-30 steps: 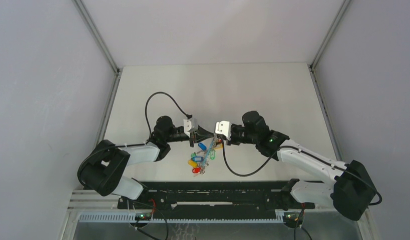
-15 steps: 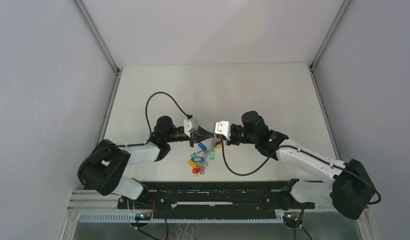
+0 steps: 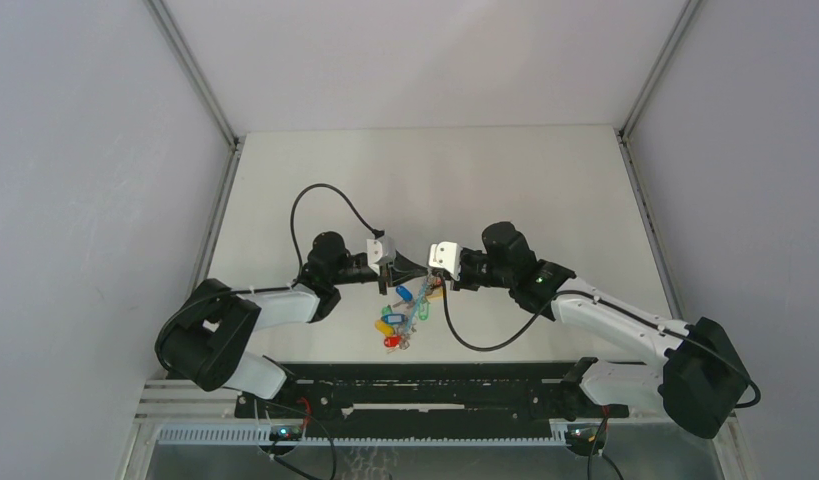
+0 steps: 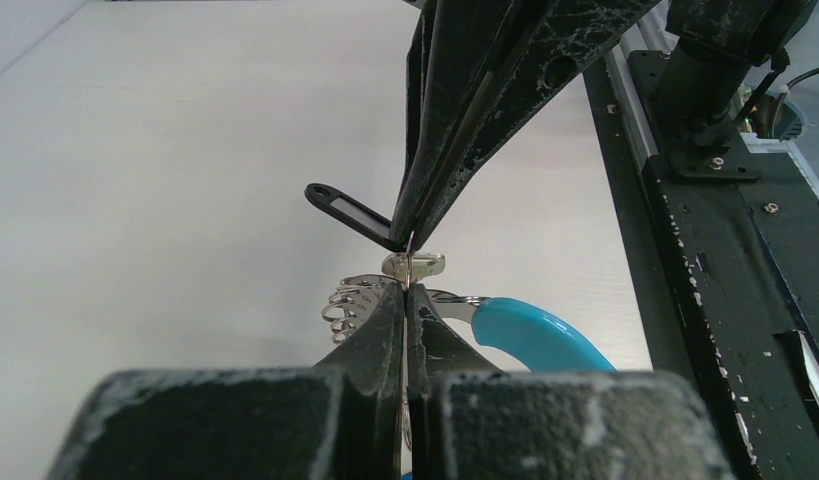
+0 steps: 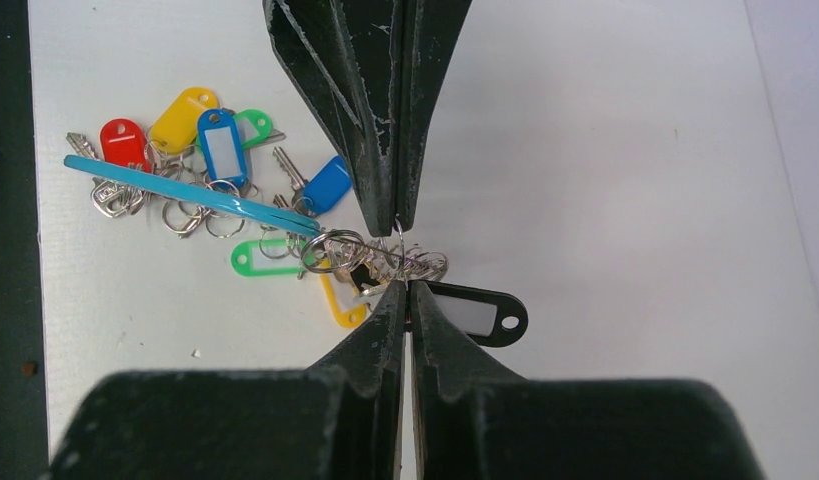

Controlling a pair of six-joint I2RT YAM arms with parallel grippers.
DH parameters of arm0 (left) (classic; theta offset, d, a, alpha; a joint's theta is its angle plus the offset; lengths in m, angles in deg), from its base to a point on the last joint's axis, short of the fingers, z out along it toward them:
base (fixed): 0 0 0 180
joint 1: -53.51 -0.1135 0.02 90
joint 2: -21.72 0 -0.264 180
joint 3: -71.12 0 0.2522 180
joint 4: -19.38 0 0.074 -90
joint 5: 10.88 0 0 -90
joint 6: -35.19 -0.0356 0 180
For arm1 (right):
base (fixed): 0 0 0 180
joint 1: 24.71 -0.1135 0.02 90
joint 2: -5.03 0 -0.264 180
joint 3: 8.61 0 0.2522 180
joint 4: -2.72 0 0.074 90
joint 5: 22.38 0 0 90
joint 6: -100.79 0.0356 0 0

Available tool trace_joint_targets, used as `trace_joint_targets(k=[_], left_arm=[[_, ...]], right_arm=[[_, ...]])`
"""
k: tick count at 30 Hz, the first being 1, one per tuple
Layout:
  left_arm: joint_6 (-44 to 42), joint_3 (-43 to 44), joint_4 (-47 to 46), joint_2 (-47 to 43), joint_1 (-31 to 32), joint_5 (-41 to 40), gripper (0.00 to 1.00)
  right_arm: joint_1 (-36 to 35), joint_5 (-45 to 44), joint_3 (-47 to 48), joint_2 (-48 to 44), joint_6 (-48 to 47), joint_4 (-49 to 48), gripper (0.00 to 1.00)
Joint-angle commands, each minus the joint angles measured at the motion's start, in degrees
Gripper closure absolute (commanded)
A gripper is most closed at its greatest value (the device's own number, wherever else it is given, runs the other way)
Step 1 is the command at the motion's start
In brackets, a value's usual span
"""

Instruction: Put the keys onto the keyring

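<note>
My fingers clamped, tip to tip.
My left fingers (image 4: pixel 393 306) and right fingers (image 5: pixel 390 310) both pinch 1 thin wire ring (image 4: pixel 410 262); keyring (image 5: pixel 185 193) just beside it, keys (image 5: pixel 217 140) on the desk (image 5: pixel 635 150).

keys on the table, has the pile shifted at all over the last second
No. The keys lie in the same spot just beyond the black rail in all three top views.
</note>
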Motion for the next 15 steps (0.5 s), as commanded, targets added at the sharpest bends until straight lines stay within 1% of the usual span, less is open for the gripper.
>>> trace_joint_targets(k=[1, 15], left_arm=[[-0.5, 1.3, -1.7, 0.1, -0.2, 1.5, 1.0], [-0.4, 1.2, -1.7, 0.0, -0.2, 0.8, 1.0]], right_arm=[[-0.2, 0.6, 2.8, 0.2, 0.7, -1.8, 1.0], [-0.5, 1.2, 3.4, -0.2, 0.8, -0.9, 1.0]])
